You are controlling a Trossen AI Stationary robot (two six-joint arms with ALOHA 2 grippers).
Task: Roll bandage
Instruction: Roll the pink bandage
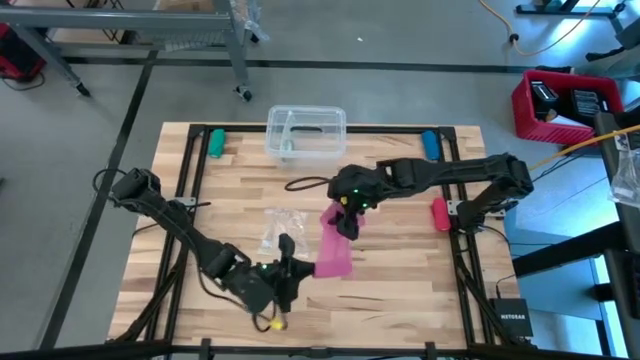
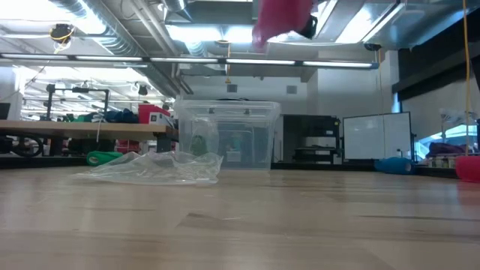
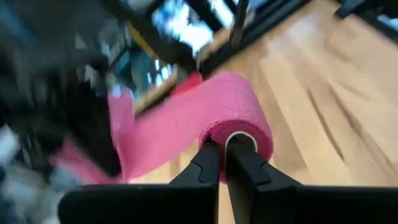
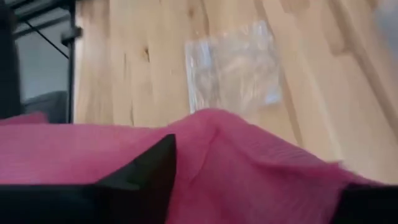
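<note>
The pink bandage is part roll, part loose strip, held up above the table. Its roll (image 3: 239,109) sits at my left gripper (image 3: 224,163), which is shut on it near the table's front middle (image 1: 292,268). The strip (image 1: 333,240) runs from the roll toward the far side to my right gripper (image 1: 347,222). That gripper's fingers stand apart, with pink fabric (image 4: 249,168) spread across them. In the low view only part of the strip shows, at the picture's top. My left gripper has the roll by its near end, at the rim of the pale core (image 3: 240,140), with its two fingers close together. They come nearly level from the table's left. The roll is lifted clear, its axis along the fingers. My right gripper touches the strip's far end (image 4: 205,134), which lies over and between its spread fingers (image 4: 149,174). The fingers slant down from the far right. They do not pinch it. The strip runs roughly level from here to the roll.
A clear plastic box (image 1: 305,132) stands at the far middle, with a black cable (image 1: 305,184) in front of it. A crumpled clear wrapper (image 1: 280,228) lies left of the strip. Green (image 1: 215,142), blue (image 1: 430,143) and red (image 1: 439,213) objects lie near the frame rails.
</note>
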